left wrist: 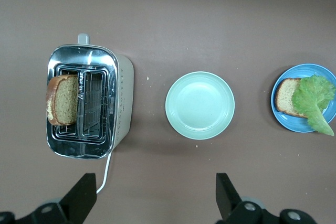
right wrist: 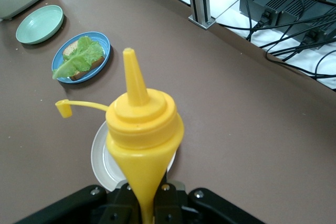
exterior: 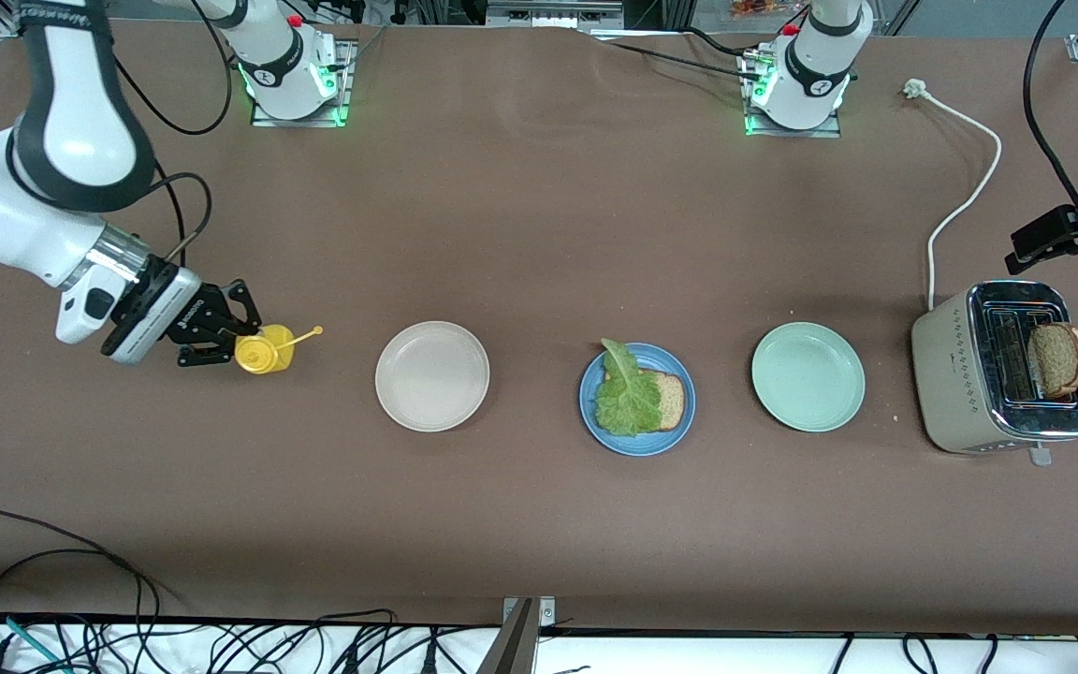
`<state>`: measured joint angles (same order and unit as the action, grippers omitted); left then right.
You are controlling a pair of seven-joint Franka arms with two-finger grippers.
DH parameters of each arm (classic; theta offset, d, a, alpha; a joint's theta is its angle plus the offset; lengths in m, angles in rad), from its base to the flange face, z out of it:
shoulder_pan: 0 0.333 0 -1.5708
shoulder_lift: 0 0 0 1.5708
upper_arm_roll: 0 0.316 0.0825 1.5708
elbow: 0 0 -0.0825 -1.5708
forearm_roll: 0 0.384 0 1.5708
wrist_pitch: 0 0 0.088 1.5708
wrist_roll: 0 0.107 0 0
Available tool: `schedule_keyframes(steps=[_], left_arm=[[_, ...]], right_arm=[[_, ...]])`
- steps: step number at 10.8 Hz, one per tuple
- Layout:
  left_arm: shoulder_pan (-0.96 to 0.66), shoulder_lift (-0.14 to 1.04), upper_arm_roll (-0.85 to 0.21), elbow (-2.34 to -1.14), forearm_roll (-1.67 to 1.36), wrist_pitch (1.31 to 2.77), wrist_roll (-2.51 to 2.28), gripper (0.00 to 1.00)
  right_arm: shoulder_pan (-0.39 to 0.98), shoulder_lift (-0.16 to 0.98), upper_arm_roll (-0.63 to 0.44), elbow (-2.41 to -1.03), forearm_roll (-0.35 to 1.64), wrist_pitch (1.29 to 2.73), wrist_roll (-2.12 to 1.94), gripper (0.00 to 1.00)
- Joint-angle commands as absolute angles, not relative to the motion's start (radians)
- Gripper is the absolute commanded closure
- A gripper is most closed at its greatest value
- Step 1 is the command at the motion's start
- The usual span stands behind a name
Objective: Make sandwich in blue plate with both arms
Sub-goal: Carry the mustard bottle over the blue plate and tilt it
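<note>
Right gripper (exterior: 221, 329) clamped on yellow squeeze bottle (exterior: 263, 350), cap dangling open, at the right arm's end of the table beside the cream-white plate (exterior: 432, 376). Left gripper (left wrist: 152, 203) spread wide, holding nothing, over the toaster (exterior: 997, 370) end; second bread slice (exterior: 1056, 359) stands in a slot. Blue plate (exterior: 637, 440) mid-table carries one bread slice (exterior: 668, 398) under lettuce leaf (exterior: 626, 393). Mint-green plate (exterior: 808, 376) between.

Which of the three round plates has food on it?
The round sky-blue plate in the middle of the row: it carries a brown bread slice with a green lettuce leaf on top. The cream-white plate and pale mint-green plate beside it are bare.
</note>
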<state>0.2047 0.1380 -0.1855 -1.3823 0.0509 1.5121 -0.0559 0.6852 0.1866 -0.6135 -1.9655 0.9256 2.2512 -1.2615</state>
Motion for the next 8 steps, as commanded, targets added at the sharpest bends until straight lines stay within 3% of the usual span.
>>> schedule_keyframes(steps=[1,5,8], left_arm=[[0.21,0.146,-0.187,-1.362,0.038,1.497,-0.037,0.0],[0.212,0.146,-0.187,-1.362,0.038,1.497,-0.037,0.0],[0.218,0.146,-0.187,-1.362,0.034,1.497,-0.037,0.0]], right_arm=[[0.745,0.173,-0.606,-1.883,0.705,2.26,-0.977,0.99],[0.874,0.193,-0.601,-1.803,0.443,2.246,-0.685,0.99],[0.919,0.216,-0.594,-1.702,0.249,2.12,-0.473,0.99]])
